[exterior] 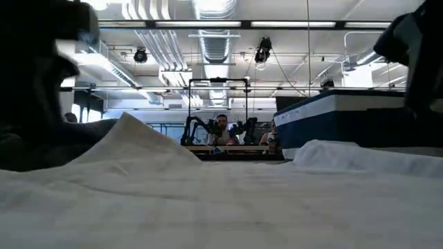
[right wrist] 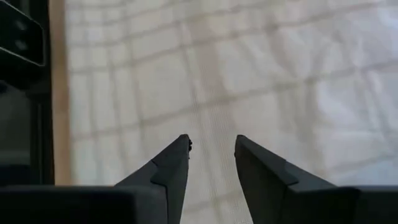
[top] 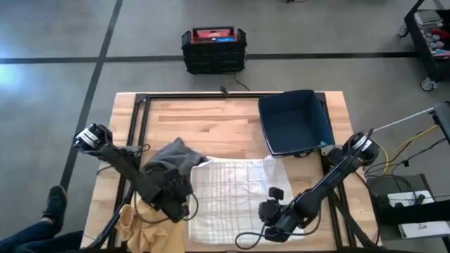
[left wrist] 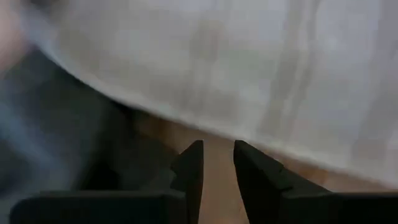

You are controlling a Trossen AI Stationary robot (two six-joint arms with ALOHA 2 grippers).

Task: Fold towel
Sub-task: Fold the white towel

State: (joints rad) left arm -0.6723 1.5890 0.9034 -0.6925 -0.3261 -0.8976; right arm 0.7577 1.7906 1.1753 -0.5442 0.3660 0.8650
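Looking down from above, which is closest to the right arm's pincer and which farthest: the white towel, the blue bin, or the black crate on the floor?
From the right pincer:
1. White towel, right beside it.
2. Blue bin, at the table's far right.
3. Black crate, on the floor beyond the table.

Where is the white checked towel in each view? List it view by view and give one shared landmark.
High view: white checked towel at lower centre, between both arms.
Low view: fills the foreground.
Left wrist view: pale band across the upper picture.
Right wrist view: fills nearly everything.
Shared landmark: blue bin, also in low view.
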